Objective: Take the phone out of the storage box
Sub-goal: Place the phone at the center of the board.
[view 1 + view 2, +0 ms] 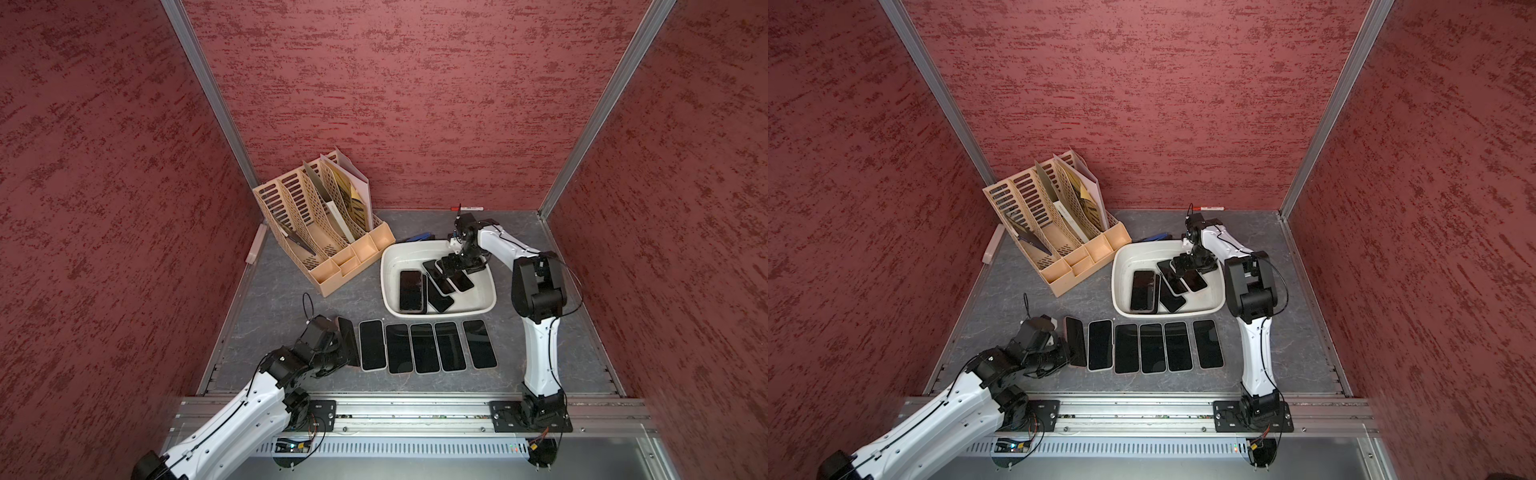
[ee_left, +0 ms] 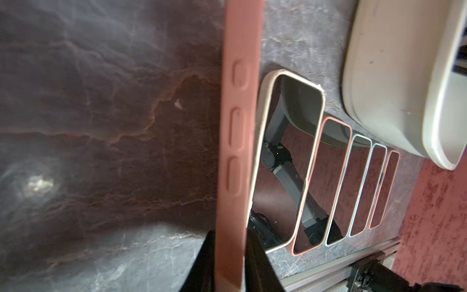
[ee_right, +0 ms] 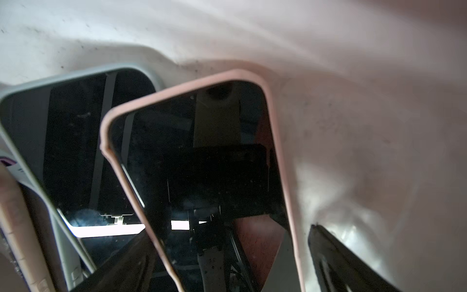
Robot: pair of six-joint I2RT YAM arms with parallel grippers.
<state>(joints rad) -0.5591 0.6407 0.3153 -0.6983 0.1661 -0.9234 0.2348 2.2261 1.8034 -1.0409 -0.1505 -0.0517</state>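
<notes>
The right fingers (image 3: pixel 336 257) stand spread wide inside the storage box (image 1: pixel 390 286), one on each side of a pink-rimmed phone (image 3: pixel 202 164) that lies screen up across other phones there; they grip nothing. The left fingers (image 2: pixel 199 273) flank a salmon-cased phone (image 2: pixel 237 126) turned up on its long edge, on the box's near side; whether they pinch it I cannot tell. Beside it, five phones (image 1: pixel 424 347) lie flat in a row on the bench (image 1: pixel 291 307).
</notes>
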